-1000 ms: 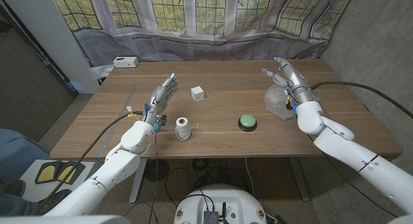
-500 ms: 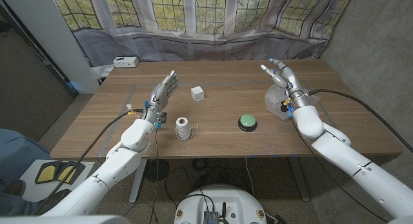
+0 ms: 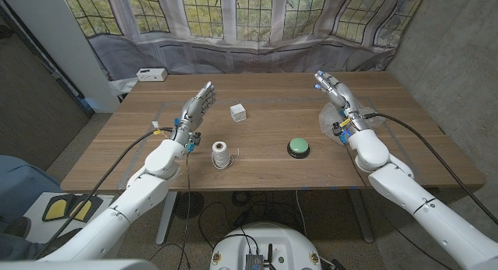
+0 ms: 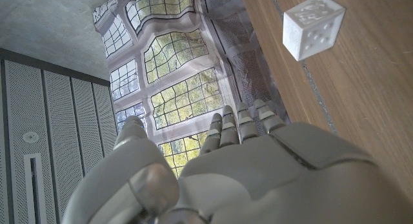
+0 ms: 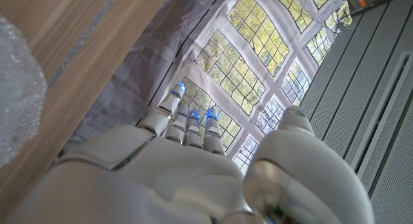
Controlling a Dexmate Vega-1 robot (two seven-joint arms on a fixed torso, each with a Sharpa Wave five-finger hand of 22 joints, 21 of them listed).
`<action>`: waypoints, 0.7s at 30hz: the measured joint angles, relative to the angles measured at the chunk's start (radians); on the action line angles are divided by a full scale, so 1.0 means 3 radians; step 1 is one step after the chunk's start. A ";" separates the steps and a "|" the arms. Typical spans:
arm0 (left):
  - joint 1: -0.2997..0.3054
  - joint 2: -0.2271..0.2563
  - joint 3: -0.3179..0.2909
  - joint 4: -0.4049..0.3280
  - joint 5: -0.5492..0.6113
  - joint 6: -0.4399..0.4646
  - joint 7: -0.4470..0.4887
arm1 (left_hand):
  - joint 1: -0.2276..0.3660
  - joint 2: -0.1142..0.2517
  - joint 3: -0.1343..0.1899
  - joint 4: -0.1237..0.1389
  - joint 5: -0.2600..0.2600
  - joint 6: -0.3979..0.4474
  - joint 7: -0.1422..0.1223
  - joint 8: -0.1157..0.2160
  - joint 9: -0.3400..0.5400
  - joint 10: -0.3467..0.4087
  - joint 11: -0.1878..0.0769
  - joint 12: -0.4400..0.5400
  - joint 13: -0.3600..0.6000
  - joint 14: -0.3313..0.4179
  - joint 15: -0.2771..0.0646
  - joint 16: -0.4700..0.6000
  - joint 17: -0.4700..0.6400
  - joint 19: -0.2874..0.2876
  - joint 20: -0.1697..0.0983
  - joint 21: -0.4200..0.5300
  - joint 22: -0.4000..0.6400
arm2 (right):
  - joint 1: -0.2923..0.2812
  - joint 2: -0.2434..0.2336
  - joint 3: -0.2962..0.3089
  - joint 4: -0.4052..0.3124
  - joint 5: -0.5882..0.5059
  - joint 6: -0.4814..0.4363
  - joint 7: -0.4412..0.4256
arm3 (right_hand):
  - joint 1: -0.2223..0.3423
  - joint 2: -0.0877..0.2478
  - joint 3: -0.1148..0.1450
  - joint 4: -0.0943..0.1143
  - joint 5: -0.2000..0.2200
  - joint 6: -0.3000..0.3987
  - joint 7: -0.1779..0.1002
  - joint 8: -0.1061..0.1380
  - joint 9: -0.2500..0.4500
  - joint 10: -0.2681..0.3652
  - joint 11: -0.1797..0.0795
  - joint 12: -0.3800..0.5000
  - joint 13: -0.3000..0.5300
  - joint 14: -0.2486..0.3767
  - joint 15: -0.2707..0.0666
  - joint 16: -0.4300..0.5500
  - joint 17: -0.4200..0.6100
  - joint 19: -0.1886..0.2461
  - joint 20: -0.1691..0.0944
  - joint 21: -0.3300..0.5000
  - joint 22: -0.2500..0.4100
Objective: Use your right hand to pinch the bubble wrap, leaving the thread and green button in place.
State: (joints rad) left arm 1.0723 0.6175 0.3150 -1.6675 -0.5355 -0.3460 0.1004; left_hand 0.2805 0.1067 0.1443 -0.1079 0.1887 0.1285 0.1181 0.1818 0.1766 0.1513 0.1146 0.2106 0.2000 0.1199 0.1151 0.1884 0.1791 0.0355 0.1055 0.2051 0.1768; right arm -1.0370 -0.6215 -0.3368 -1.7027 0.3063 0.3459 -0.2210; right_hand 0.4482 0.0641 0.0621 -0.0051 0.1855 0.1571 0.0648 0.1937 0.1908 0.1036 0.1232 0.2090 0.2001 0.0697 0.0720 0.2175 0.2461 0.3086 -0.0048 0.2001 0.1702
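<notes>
The clear bubble wrap (image 3: 327, 120) lies at the table's right side, partly hidden under my right wrist; its edge also appears in the right wrist view (image 5: 16, 101). My right hand (image 3: 337, 93) hovers over its far part, fingers stretched out and close together, holding nothing (image 5: 187, 172). The green button (image 3: 299, 148) sits to the left of the wrap, toward the front. A white thread spool (image 3: 222, 155) stands upright at front centre-left. My left hand (image 3: 194, 110) is raised behind the spool with straight fingers and nothing in it (image 4: 245, 166).
A white die (image 3: 238, 111) (image 4: 313, 25) lies mid-table between the hands. A small white box (image 3: 151, 74) sits at the far left corner. A curtain and windows stand behind the table.
My right hand and forearm have shifted a little left and nearer the front, covering more of the bubble wrap. The left hand, spool and button are unmoved.
</notes>
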 measured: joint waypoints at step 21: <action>-0.0064 0.0068 -0.0038 0.0011 -0.0184 0.0054 -0.0212 | 0.0000 0.0000 0.0000 0.0000 0.0000 -0.0025 0.0025 0.0000 0.0000 -0.0050 0.0008 -0.0025 0.0000 -0.0069 -0.0003 -0.0013 0.0000 -0.0024 -0.0024 -0.0032 0.0000 | 0.0149 0.0118 -0.0090 0.0393 0.0793 0.0183 0.0765 | -0.0178 -0.0126 -0.0112 0.0029 0.0000 -0.0120 0.0076 -0.0019 -0.0016 -0.0067 -0.0006 -0.0032 -0.0016 -0.0104 0.0015 -0.0039 -0.0016 -0.0149 -0.0019 -0.0039 0.0000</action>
State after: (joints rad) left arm 1.0530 0.6378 0.3034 -1.6643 -0.5908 -0.3299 0.0368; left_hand 0.2805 0.1067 0.1442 -0.1079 0.1887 0.1209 0.1256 0.1817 0.1767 0.1364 0.1169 0.2032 0.2001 0.0991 0.1143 0.1845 0.1791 0.0282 0.0984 0.1956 0.1769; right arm -0.9922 -0.5861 -0.3636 -1.5849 0.5443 0.4008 0.0085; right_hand 0.3948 0.0265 0.0285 0.0035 0.1855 0.1210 0.0875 0.1881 0.1859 0.0836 0.1214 0.1996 0.1952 0.0386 0.0766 0.2059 0.2414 0.2639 -0.0105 0.1883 0.1700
